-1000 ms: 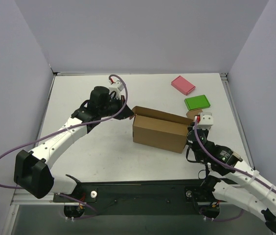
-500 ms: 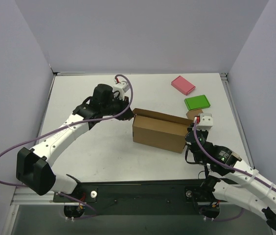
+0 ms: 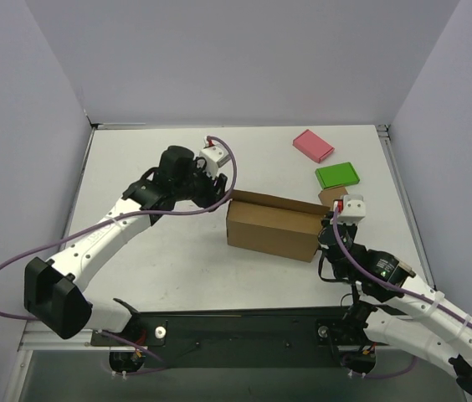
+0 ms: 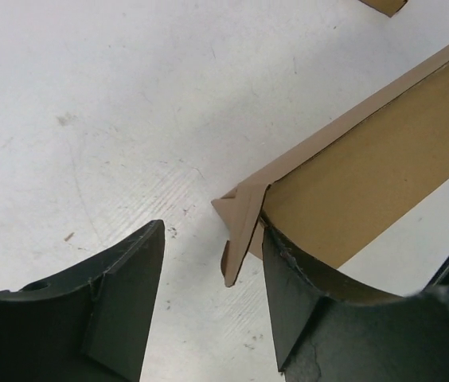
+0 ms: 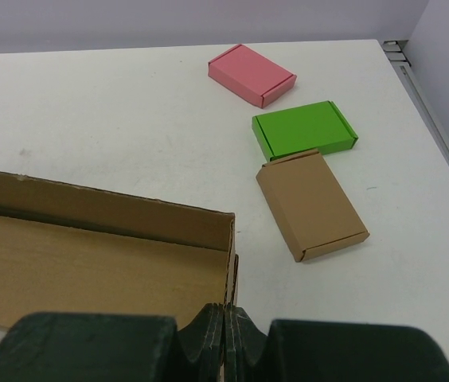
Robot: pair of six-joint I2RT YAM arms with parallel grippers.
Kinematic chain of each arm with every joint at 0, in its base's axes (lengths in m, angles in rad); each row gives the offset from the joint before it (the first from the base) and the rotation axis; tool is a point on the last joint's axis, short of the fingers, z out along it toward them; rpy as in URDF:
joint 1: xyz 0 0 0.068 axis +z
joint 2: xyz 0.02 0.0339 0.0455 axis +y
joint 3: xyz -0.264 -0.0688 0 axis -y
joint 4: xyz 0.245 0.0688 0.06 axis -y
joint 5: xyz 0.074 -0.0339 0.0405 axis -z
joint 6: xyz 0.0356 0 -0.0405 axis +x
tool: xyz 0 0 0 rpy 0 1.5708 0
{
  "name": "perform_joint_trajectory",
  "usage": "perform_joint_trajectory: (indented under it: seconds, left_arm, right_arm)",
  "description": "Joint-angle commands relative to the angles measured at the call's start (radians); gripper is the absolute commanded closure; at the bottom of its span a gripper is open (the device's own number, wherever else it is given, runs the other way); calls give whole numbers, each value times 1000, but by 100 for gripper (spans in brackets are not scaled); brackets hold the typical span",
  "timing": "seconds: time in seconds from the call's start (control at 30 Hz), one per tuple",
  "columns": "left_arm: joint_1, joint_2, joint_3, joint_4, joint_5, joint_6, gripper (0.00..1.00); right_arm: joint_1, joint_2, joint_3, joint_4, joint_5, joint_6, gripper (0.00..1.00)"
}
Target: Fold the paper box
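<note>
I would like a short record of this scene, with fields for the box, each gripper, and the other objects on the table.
paper box: stands on the table, walls up, top open
left gripper: open, the box's corner between its jaws
right gripper: shut on the box's end wall
other objects: pink box, green box, small brown box, all closed, lying flat near the box's right end
</note>
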Motion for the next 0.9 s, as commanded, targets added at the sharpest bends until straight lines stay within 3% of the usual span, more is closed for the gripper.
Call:
perform_joint_trajectory:
  seconds: [0.0, 0.13, 0.47, 0.67, 0.8, 0.87]
  left_arm:
    - [-12, -60, 48, 10, -10, 139, 41]
    - [-20, -67, 43, -10, -4, 164, 52]
    - [-42, -62, 48, -85, -12, 152, 55]
    - [-54, -57, 54, -101, -13, 127, 77]
    - [-68, -36, 65, -119, -36, 24, 100]
    - [-69, -24, 78, -125, -56, -58, 100]
  right_arm:
    - [11, 3, -19, -109, -36, 14, 100]
    - [12, -1, -19, -111, -35, 12, 100]
    - [14, -12, -22, -117, -26, 15, 100]
    - [14, -4, -22, -120, -23, 22, 100]
    - [15, 6, -25, -119, -13, 28, 100]
    - [18, 9, -28, -120, -10, 34, 100]
